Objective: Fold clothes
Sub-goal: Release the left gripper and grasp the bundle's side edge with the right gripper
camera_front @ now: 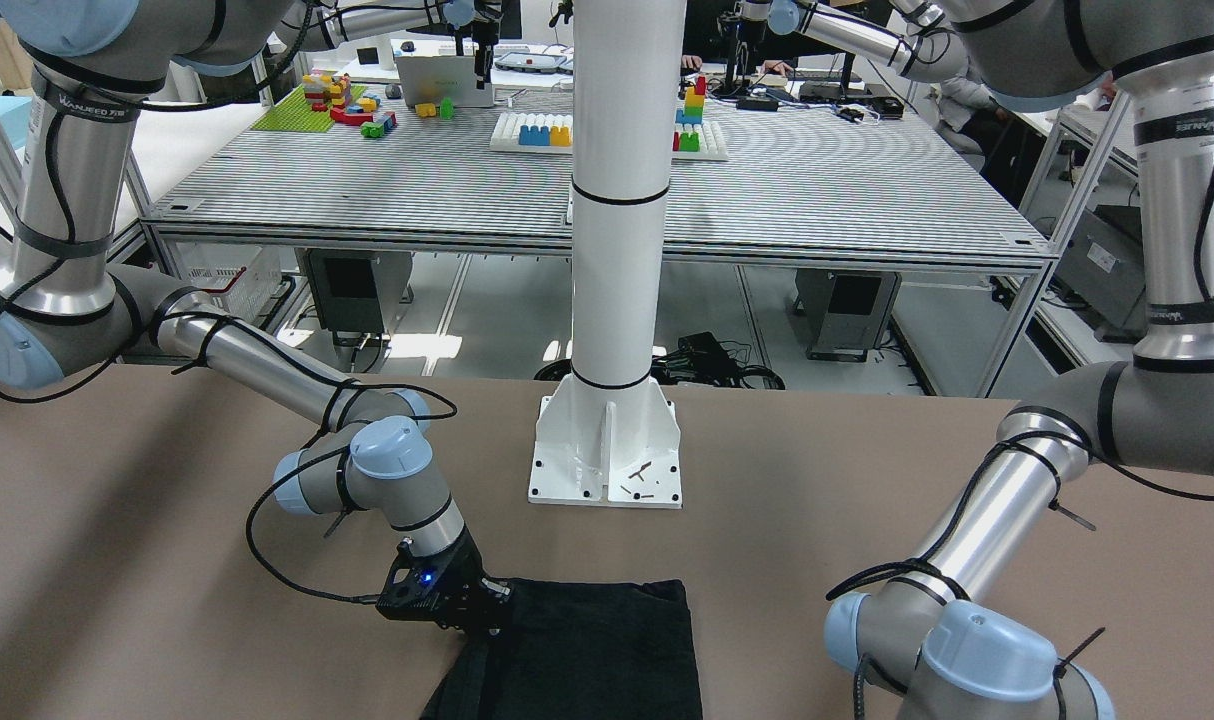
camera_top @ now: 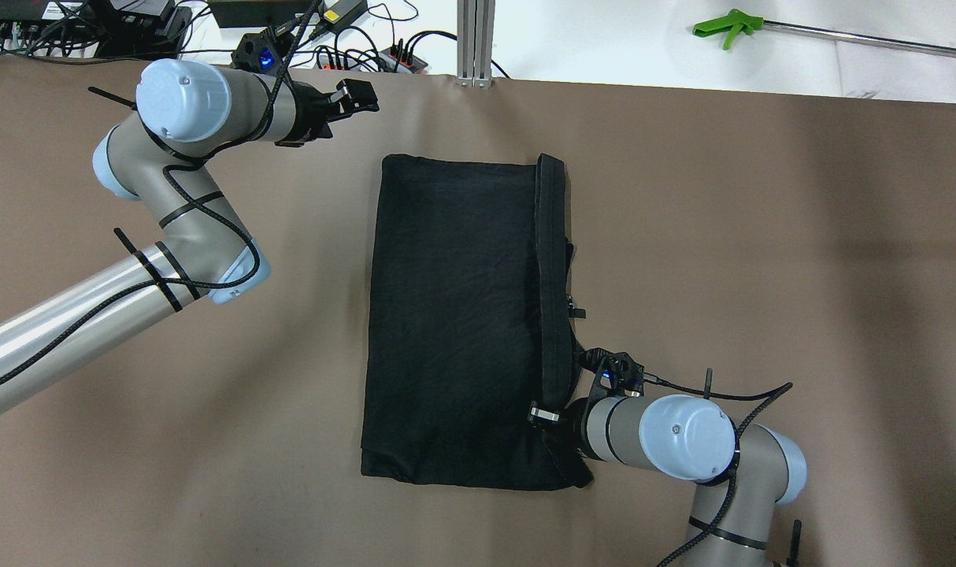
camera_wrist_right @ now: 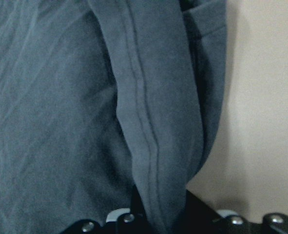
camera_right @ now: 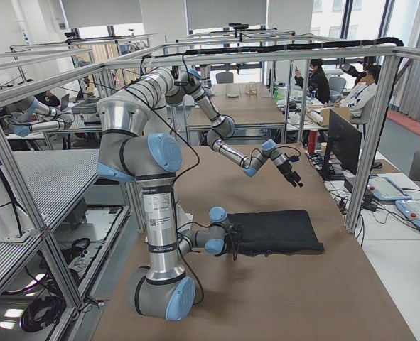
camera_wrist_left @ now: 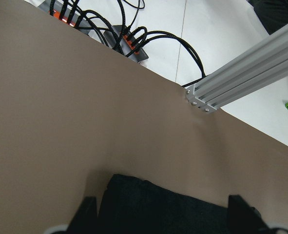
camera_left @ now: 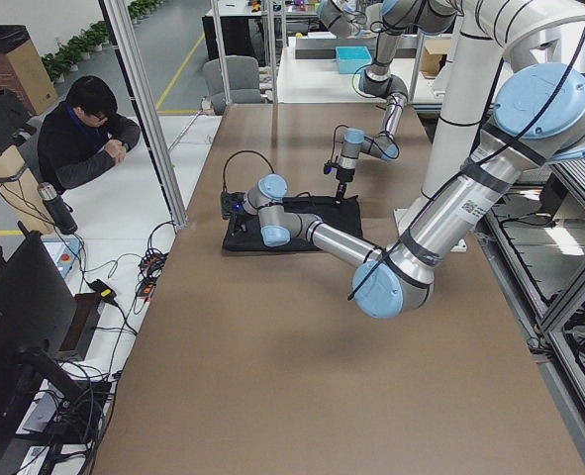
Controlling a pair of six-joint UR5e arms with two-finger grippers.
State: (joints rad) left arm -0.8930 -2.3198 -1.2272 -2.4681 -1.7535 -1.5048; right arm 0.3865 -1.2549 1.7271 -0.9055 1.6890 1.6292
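A black garment [camera_top: 454,315] lies folded into a rectangle in the middle of the brown table [camera_top: 761,236]. A narrow strip of its right edge [camera_top: 553,260] is turned up and over. My right gripper [camera_top: 553,417] is low at the near right corner and closing on this strip. In the right wrist view the strip [camera_wrist_right: 158,146] runs down into the jaws. It also shows in the front-facing view [camera_front: 482,610]. My left gripper [camera_top: 360,98] is open and empty, raised past the garment's far left corner. Its fingers [camera_wrist_left: 87,214] frame that corner [camera_wrist_left: 158,209].
The white pillar base [camera_front: 607,450] stands behind the garment on the robot's side. An aluminium post [camera_top: 476,39], cables [camera_top: 368,55] and a green tool [camera_top: 730,24] lie beyond the table's far edge. A seated person [camera_left: 84,134] is beside the table.
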